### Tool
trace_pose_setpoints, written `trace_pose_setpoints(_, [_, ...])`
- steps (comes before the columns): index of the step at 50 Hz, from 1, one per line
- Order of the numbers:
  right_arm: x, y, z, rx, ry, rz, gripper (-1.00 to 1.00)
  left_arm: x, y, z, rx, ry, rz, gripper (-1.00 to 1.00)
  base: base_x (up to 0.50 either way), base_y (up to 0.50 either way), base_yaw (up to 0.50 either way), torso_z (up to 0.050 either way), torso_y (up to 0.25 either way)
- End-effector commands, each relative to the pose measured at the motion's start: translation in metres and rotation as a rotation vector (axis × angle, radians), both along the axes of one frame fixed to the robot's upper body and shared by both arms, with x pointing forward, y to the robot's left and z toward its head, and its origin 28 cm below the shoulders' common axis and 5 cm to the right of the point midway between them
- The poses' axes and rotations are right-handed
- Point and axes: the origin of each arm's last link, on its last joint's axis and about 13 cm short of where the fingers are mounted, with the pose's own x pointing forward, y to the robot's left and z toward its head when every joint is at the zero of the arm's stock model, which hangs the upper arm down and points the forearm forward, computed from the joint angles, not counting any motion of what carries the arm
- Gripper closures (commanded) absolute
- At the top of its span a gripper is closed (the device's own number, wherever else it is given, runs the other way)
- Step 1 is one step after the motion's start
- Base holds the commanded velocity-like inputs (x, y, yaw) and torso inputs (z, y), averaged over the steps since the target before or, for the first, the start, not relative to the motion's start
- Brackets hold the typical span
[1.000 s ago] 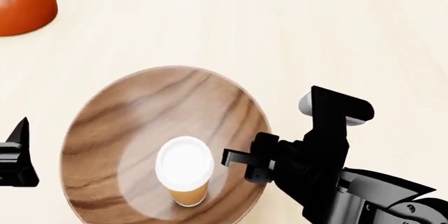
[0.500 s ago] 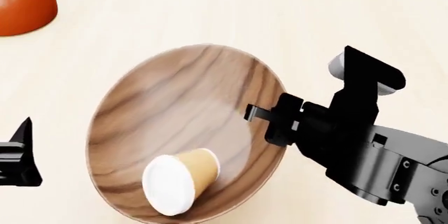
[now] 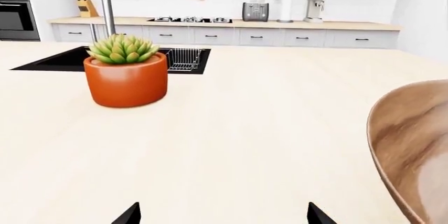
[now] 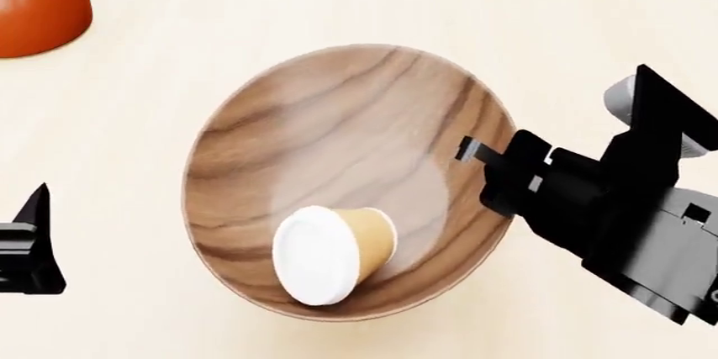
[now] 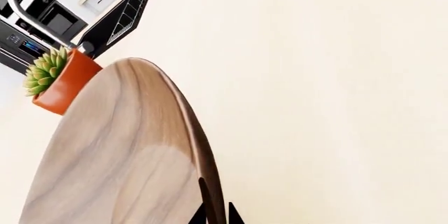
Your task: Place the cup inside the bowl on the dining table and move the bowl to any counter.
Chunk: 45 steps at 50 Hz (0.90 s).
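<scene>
The wooden bowl [image 4: 336, 140] hangs tilted over the dining table [image 4: 561, 14]. My right gripper [image 4: 477, 155] is shut on its right rim. In the right wrist view that rim runs between the two fingertips of the right gripper [image 5: 214, 217], one inside the bowl [image 5: 112, 150] and one outside. The cup [image 4: 365, 241] lies on its side in the bowl's low near part, its white lid [image 4: 312, 256] facing me. My left gripper [image 3: 224, 219] is open and holds nothing. It hovers low over the table, left of the bowl [image 3: 413, 140].
An orange plant pot [image 4: 39, 2] stands at the table's far left, beside a black sink [image 3: 63, 61] with a dish rack and tap. A counter [image 3: 231, 23] with toaster and knife block runs along the tiled back wall.
The right gripper has carried the bowl up and to the right in the head view, tilting it. The cup, upright a second ago, has tipped onto its side. The left gripper has hardly moved.
</scene>
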Motion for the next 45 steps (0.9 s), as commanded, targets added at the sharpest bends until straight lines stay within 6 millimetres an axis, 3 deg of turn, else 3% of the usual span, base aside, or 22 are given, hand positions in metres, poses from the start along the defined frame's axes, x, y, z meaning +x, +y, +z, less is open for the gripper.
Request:
trace_pose_setpoints(1, [-0.012, -0.019, 0.007, 0.047, -0.041, -0.037, 1.0, 0.0, 0.003, 0.008, 0.007, -0.015, -0.001, -1.0, 0.0, 0.0, 0.0, 0.0, 0.0])
trace_pose_setpoints(30, [-0.013, -0.032, 0.004, 0.015, -0.038, -0.114, 1.0, 0.002, -0.003, 0.007, 0.016, -0.003, -0.011, -1.0, -0.12, -0.01, 0.0, 0.0, 0.0])
trace_pose_setpoints(45, [-0.016, -0.036, -0.003, 0.04, -0.032, -0.123, 1.0, 0.002, -0.002, 0.008, 0.015, -0.003, -0.011, -1.0, -0.1, -0.47, 0.0, 0.0, 0.0])
